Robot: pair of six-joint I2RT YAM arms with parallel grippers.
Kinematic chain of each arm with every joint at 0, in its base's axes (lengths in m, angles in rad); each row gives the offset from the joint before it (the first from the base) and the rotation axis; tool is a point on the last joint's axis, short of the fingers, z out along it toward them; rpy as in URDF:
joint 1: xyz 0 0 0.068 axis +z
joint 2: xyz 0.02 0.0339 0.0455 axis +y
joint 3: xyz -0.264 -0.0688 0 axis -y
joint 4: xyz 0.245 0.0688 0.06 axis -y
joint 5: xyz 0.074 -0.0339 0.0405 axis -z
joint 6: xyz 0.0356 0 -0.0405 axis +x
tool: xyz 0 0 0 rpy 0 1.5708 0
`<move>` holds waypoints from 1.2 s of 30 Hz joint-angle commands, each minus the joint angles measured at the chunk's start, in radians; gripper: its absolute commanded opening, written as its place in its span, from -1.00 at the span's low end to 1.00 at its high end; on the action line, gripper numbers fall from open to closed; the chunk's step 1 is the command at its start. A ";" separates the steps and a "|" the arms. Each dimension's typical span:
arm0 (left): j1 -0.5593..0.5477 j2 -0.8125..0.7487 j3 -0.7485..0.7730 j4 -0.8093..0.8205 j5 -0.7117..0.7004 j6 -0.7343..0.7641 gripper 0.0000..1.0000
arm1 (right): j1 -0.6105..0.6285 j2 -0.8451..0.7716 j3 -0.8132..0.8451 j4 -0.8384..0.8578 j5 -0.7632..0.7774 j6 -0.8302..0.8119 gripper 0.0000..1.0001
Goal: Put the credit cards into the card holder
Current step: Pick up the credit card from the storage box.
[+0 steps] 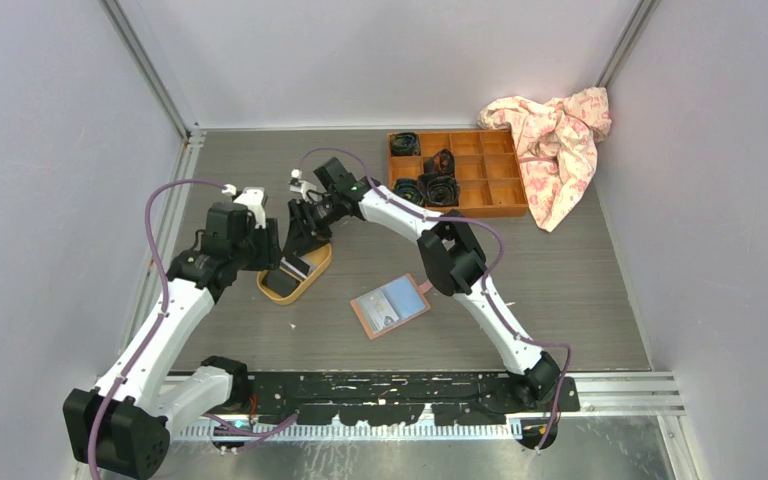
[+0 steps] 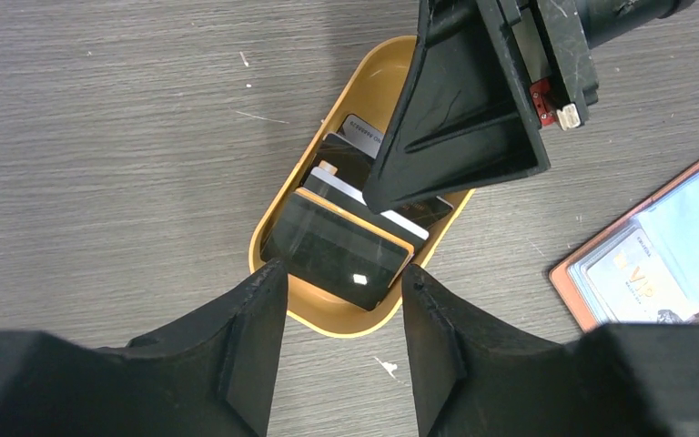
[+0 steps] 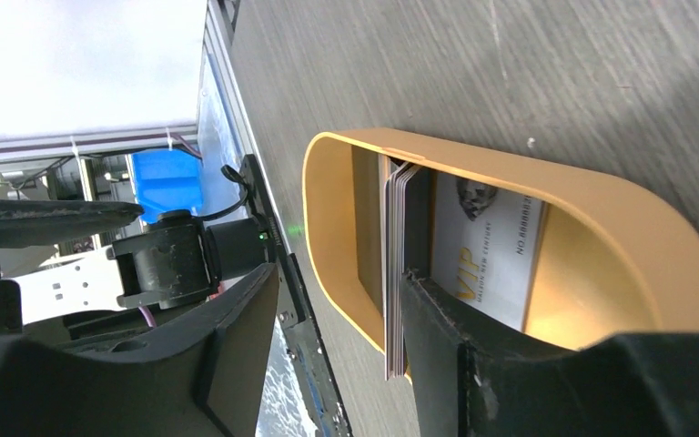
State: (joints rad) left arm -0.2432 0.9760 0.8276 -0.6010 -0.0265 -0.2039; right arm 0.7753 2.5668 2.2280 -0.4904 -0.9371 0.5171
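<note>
In the tray (image 2: 328, 323) near the worktop's left edge: cards (image 2: 341, 246), judged light, stiff, slick; pinch across the faces. Right gripper (image 3: 337, 278) half-open near the stack; left gripper (image 2: 344, 271) half-open above, empty. Holder (image 1: 390, 305) open, mid-worktop.

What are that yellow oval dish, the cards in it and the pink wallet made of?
Yellow dish: smooth moulded plastic by its look, thin even wall, soft sheen.
Cards: probably stiff plastic, thin, glossy, one catching light.
Pink wallet: leather or imitation, matte rim; see-through pockets look like clear film.
</note>
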 commanded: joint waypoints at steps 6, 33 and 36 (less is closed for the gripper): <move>0.008 -0.032 0.018 0.019 -0.034 0.012 -0.05 | 0.040 -0.100 0.018 -0.091 0.063 -0.122 0.19; 0.008 -0.085 0.016 0.023 -0.102 0.017 -0.13 | 0.101 -0.071 0.099 -0.241 0.227 -0.247 0.17; 0.009 -0.090 0.016 0.023 -0.107 0.017 -0.13 | 0.098 -0.081 0.101 -0.246 0.229 -0.247 0.16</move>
State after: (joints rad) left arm -0.2398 0.9119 0.8276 -0.6025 -0.1070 -0.2005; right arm 0.8730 2.5511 2.2761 -0.7353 -0.7071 0.2821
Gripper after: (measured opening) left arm 0.438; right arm 0.587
